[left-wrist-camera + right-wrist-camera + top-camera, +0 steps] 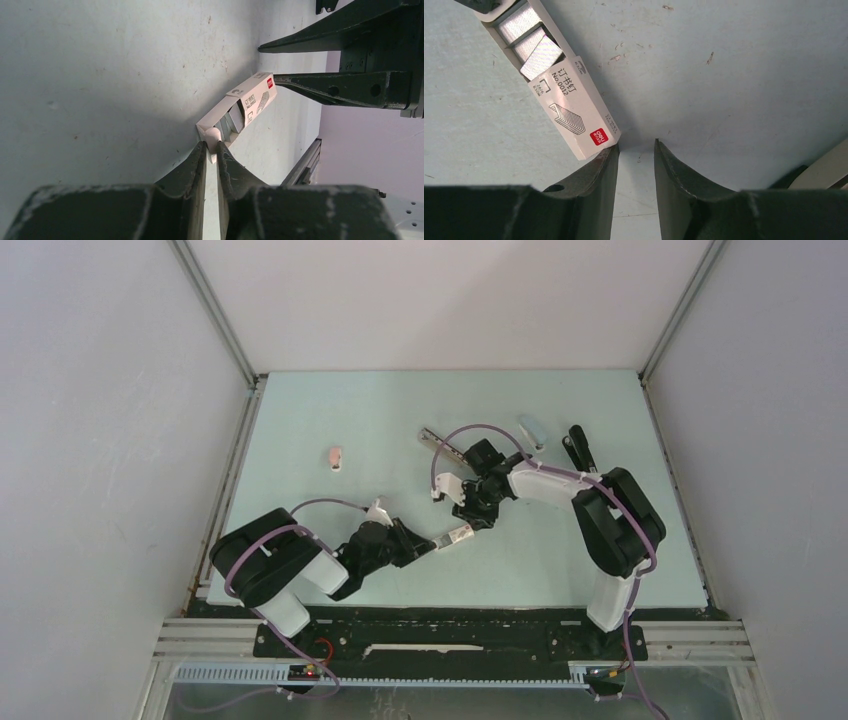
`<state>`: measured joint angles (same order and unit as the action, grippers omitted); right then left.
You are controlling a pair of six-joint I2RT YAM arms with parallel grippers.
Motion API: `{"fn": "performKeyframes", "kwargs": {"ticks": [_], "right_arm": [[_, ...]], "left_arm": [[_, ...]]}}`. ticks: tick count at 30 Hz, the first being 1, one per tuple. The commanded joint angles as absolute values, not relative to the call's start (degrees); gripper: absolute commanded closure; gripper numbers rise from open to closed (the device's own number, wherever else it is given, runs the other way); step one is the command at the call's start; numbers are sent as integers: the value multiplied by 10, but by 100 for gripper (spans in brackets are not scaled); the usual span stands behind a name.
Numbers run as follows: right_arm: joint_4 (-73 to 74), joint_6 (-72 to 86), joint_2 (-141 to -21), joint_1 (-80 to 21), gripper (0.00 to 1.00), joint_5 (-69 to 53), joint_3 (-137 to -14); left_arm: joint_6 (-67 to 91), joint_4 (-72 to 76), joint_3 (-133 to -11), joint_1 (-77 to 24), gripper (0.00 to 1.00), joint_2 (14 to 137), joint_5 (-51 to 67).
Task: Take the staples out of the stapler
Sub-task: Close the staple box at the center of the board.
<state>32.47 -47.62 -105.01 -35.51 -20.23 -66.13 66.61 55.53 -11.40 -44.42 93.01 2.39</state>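
Lab robot cell: white-walled enclosure (100, 440) (aluminium frame rails (215, 310))

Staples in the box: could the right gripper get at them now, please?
Likely yes, from above: the staples lie bare at the open end of the box. But the right gripper sits at its closed end, and the left gripper crowds the open one.

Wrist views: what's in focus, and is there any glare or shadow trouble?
Left wrist: staple box sharp, left hand softens toward the lens. Right wrist: box print and staples crisp, soft shadow right of the box, no blown-out glare.
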Motion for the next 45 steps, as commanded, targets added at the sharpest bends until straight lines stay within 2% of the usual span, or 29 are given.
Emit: {"fn": "performKeyframes", "kwargs": {"ticks": [1,45], "right_arm": [[320,-474,-1057,-373,59,-199,-679],[336,-490,-1081,-430,58,-164,-688]], "left_arm": [[660,555,-138,-441,83,927,34],[648,523,-154,-441,85,912,41]]}}
